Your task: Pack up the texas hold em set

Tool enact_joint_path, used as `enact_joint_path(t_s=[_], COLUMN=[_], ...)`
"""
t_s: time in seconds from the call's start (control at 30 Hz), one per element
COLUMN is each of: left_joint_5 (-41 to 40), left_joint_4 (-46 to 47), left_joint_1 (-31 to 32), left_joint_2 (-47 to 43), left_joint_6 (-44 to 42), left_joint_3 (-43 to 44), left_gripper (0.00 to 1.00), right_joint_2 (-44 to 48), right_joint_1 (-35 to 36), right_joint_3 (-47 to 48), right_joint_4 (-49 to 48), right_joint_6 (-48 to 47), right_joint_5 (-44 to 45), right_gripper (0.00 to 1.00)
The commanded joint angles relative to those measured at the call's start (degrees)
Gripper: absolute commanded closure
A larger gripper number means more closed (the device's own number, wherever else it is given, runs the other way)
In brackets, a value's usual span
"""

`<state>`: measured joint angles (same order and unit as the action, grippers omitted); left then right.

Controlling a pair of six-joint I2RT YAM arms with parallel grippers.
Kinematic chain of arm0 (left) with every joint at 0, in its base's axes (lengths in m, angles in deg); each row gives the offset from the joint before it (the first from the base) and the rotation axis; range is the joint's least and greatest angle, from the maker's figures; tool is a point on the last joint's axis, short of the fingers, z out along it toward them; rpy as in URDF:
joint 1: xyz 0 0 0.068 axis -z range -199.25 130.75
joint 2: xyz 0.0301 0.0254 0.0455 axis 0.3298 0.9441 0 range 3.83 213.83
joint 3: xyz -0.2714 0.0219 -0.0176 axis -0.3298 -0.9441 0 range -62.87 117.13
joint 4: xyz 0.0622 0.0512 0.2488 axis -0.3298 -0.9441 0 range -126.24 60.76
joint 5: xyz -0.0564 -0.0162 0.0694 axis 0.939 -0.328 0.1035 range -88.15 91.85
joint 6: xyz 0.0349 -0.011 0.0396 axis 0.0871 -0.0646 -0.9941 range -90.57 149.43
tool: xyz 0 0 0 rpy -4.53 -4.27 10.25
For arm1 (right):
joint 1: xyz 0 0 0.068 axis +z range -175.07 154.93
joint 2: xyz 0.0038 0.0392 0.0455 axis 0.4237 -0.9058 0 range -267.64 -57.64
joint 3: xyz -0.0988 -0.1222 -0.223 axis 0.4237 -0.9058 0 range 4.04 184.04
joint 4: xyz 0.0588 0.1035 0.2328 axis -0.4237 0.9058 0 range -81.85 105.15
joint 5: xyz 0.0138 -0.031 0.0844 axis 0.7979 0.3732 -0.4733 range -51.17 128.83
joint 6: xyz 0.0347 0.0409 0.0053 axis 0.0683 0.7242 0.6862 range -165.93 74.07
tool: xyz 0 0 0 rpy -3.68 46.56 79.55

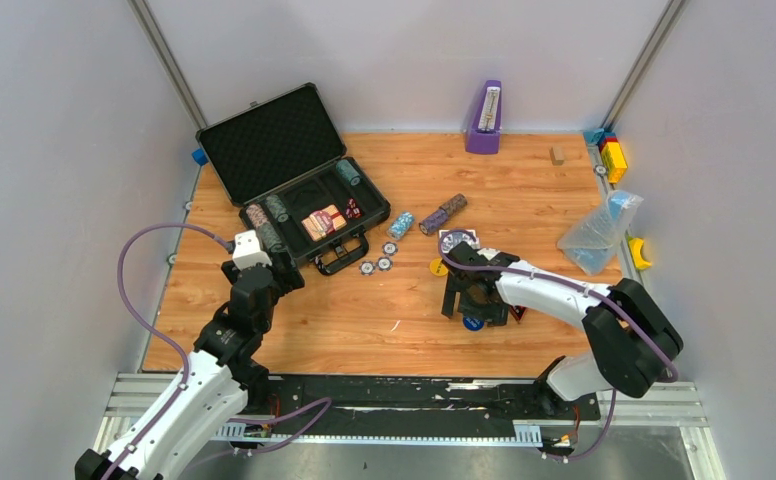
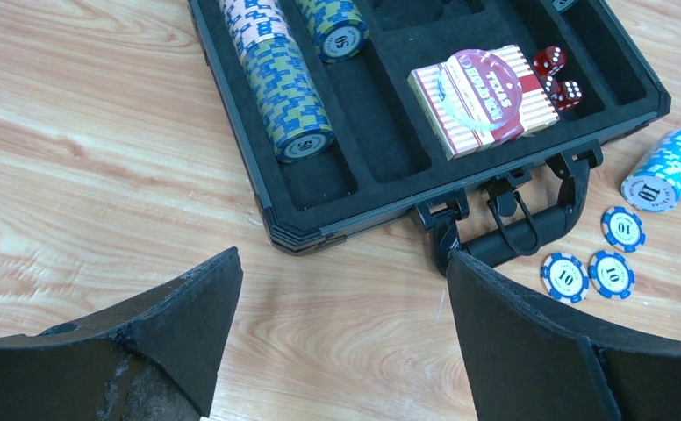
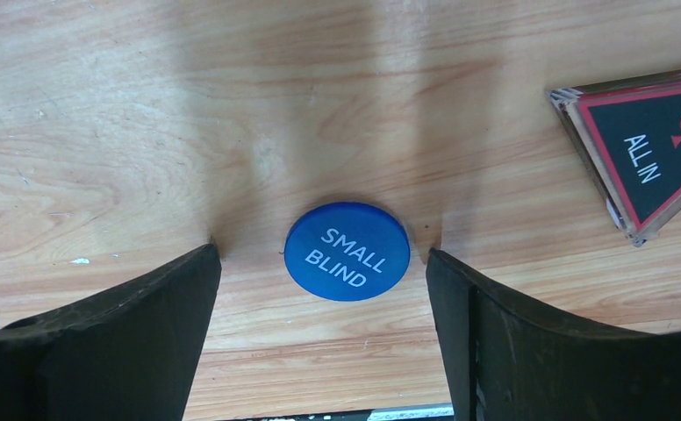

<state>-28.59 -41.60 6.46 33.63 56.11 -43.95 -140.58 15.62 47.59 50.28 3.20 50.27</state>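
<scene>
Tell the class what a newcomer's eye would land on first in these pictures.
The open case, far left on the table, holding chip rolls, cards and dice, draws the eye first. Near the middle, the right gripper straddles a blue button marked SMALL BLIND, jaws open. A purple metronome stands at the far edge.

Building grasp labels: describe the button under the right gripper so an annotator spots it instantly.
On the wooden table, look right of the open briefcase to the right gripper. Flat between its open fingers lies a round blue button. It alone reads SMALL BLIND; the neighbouring ALL IN marker is a black-and-red triangle.
</scene>
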Motion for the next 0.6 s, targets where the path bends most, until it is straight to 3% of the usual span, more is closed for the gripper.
enact_joint_path(t_s=[0.0,0.57], left_joint_5=[-0.1,-0.2], left_joint_4=[1.2,0.9], left_joint_1=[-0.3,-0.3], left_joint_2=[0.0,-0.2], left_joint_6=[-0.4,-0.4], left_joint_3=[1.6,1.6], left_gripper=[0.06,0.06], right_joint_2=[-2.9,-4.0], right_joint_1=[-0.7,-0.6], right_joint_3=[-2.7,-2.8], right_joint_4=[-4.8,-4.7], right_joint_6=[-0.7,-0.3], right_joint_5=[0.9,1.4], right_gripper=[0.12,0.13])
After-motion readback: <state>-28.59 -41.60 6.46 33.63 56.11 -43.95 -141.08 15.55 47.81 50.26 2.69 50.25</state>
